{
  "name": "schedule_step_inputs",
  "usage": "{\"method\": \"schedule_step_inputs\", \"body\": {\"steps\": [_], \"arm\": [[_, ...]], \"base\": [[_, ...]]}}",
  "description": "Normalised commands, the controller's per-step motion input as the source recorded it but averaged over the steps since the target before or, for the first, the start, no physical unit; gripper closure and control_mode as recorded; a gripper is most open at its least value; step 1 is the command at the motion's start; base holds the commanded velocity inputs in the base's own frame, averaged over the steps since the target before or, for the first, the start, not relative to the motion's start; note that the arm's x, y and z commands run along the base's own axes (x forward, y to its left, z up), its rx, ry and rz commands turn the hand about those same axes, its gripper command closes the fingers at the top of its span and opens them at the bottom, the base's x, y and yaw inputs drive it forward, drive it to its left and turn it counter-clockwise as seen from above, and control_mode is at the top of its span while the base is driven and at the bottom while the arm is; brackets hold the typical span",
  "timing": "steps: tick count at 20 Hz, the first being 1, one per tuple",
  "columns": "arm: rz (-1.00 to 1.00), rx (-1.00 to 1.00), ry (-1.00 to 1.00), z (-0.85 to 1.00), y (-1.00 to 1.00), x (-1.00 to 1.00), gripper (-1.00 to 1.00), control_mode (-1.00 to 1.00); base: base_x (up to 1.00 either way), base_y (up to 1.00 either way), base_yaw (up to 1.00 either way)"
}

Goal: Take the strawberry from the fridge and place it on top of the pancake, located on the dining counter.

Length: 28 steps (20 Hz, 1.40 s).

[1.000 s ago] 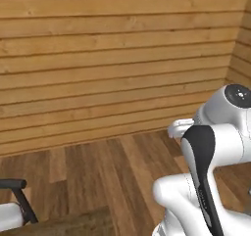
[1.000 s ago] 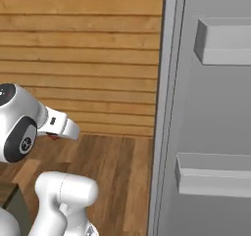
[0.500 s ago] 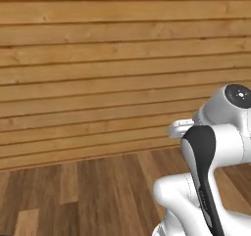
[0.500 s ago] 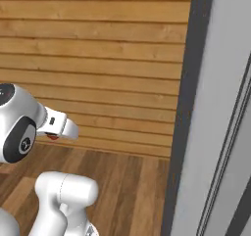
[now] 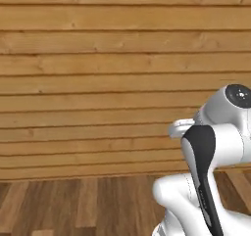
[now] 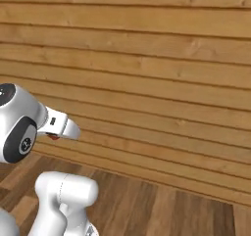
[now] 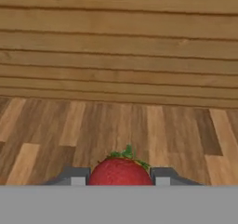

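Red strawberry [image 7: 121, 171] sits clamped between the fingertips of the gripper [image 7: 121, 175], so the pick from the fridge looks done; ahead of the gripper lie a plank wall [image 7: 119, 42] and wood floor [image 7: 93, 125]; carrying and placing on the pancake remain.

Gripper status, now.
Gripper: closed on the strawberry, held between its two finger tips, above wood floor.
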Motion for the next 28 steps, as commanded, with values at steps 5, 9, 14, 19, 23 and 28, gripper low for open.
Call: {"method": "schedule_step_inputs", "body": {"steps": [5,9,14,19,23,28], "arm": [[0.00,0.00,0.00,0.00,0.00,0.00,1.00,1.00],[0.00,0.00,0.00,0.00,0.00,0.00,1.00,1.00],[0.00,0.00,0.00,0.00,0.00,0.00,1.00,1.00],[0.00,0.00,0.00,0.00,0.00,0.00,1.00,1.00],[0.00,0.00,0.00,0.00,0.00,0.00,1.00,1.00],[0.00,0.00,0.00,0.00,0.00,0.00,1.00,1.00]], "base": [[1.00,0.25,0.72],[0.98,0.21,0.74],[0.94,0.28,0.73],[0.75,0.01,0.86],[0.58,0.00,0.93],[0.62,0.00,0.78]]}}
